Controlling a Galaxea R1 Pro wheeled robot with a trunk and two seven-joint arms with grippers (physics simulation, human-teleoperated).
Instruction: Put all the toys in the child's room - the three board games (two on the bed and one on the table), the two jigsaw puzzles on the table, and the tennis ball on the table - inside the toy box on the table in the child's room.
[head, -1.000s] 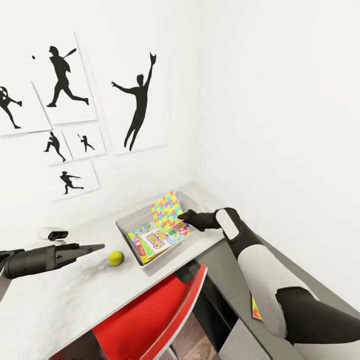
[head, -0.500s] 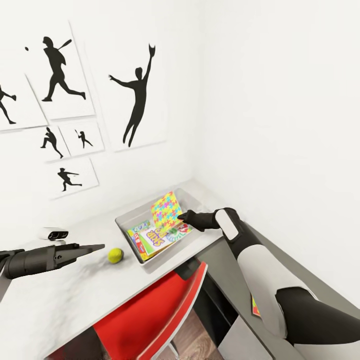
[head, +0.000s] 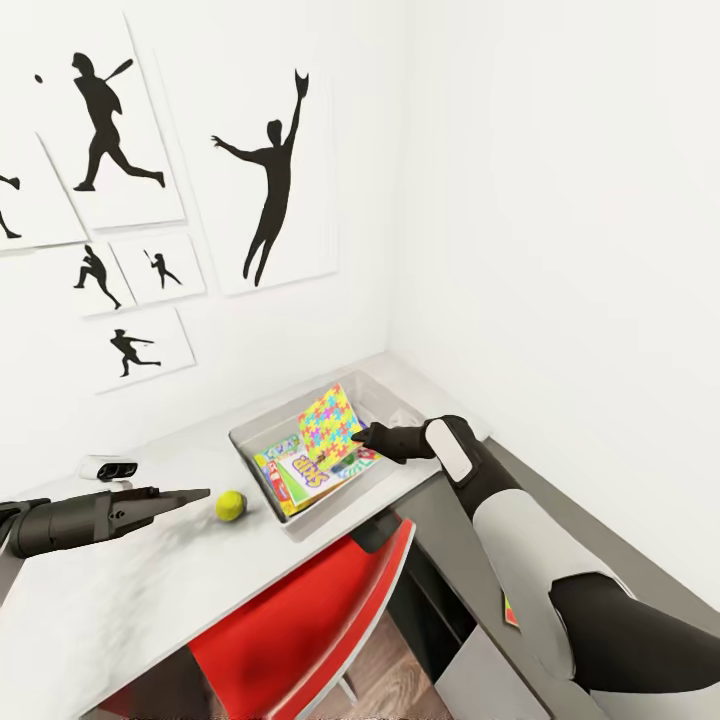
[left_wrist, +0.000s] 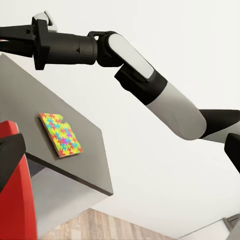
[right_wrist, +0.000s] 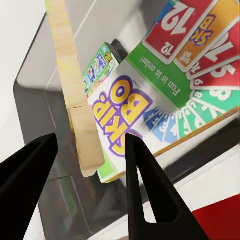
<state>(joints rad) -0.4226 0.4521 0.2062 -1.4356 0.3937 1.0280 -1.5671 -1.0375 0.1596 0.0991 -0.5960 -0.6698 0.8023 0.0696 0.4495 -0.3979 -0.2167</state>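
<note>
The right gripper (head: 358, 436), holding a jigsaw puzzle, hovers over the toy box (head: 262, 428), the puzzle (head: 330, 422) tilted above the board games (head: 310, 472). It is gripped between the fingers. The tennis ball (head: 231, 505) waits beside the box; the left gripper's (head: 196, 493) state is unclear.

Two jigsaw puzzles: one (head: 330, 424) mid-frame in the head view, one (head: 511, 610) at lower right. Two board games can be counted, a Skip-Bo box (head: 313, 474) and a green-edged box (head: 274, 470), both mid-frame; can't tell if more lie under them. One tennis ball (head: 231, 505) left of centre, one toy box (head: 262, 430), six silhouette pictures (head: 270, 190) upper left, one red chair (head: 300, 630) at the bottom.
</note>
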